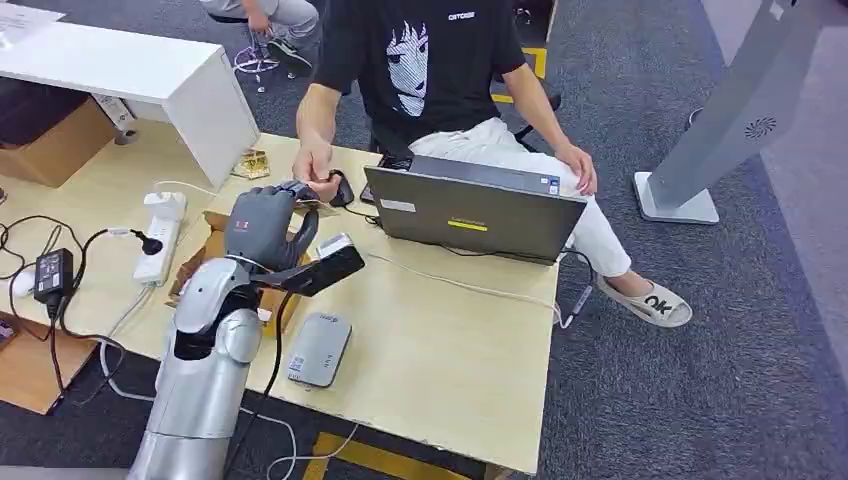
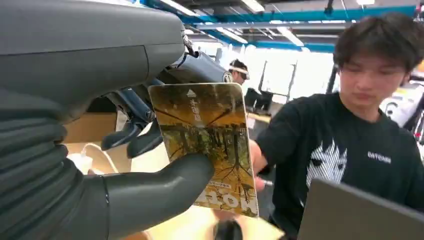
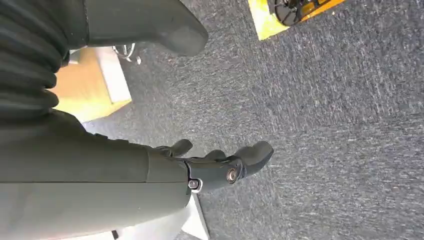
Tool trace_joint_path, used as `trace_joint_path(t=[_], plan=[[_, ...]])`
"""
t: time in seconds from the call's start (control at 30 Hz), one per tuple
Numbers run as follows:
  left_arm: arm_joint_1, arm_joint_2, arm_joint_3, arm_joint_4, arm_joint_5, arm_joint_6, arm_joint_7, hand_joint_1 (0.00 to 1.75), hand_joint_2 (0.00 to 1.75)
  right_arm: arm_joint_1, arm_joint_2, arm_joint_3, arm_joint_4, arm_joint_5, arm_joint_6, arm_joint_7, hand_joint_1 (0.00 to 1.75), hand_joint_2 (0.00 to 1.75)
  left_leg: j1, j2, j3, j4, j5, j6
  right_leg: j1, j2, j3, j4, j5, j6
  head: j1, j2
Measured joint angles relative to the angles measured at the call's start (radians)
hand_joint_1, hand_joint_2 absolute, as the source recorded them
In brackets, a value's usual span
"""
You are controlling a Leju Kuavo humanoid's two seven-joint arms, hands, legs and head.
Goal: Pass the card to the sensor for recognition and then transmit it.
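Observation:
My left hand is raised above the wooden table and pinches a yellow-brown card between its thumb and dark fingers. The card points toward a seated person in a black shirt. That person's hand reaches to the card's far edge; I cannot tell whether it grips it. A flat grey sensor lies on the table below and nearer than my hand. My right hand hangs over grey carpet, fingers apart and holding nothing.
An open laptop stands in front of the person. A white power strip, cables and a black adapter lie at the table's left. A cardboard box sits under my forearm. A white cabinet stands behind.

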Motion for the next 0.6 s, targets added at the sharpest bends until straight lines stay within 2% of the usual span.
trace_joint_path(t=[0.03,0.13,0.2,0.37,0.6], plan=[[0.008,0.006,-0.008,-0.007,0.004,-0.024,0.000,1.75,1.75,0.001,0.000,0.000,-0.005,0.003,0.001,0.003,0.00,1.75,0.000,0.000,0.000,0.000,0.000,0.000,0.000,0.000,0.000,0.000,0.000,0.000,0.000,0.000],[0.049,0.025,-0.037,-0.035,0.006,-0.139,0.065,1.75,1.75,0.009,0.000,0.000,-0.032,0.001,0.005,0.032,0.00,1.75,0.000,0.000,0.000,0.000,0.000,0.000,0.000,0.000,0.000,0.000,0.000,0.000,0.000,0.000],[0.086,0.045,-0.056,-0.052,0.016,-0.168,0.087,1.75,1.75,0.014,0.000,-0.003,-0.045,0.001,0.021,0.032,0.00,1.75,0.000,0.000,0.000,0.000,0.000,0.000,0.000,0.000,0.000,0.000,0.000,0.000,0.000,0.000],[0.171,0.078,-0.066,-0.071,0.033,-0.182,0.102,1.75,1.75,0.017,0.000,-0.020,-0.066,0.002,0.044,0.023,0.00,1.75,0.000,0.000,0.000,0.000,0.000,0.000,0.000,0.000,-0.001,0.000,-0.001,0.000,0.000,0.000],[0.245,0.091,-0.066,-0.073,0.024,-0.181,0.111,1.75,1.75,0.022,0.000,-0.023,-0.082,0.026,0.058,0.002,0.00,1.75,0.000,0.000,0.000,0.000,0.000,0.000,0.000,0.000,0.000,0.000,-0.001,0.000,0.000,0.000]])
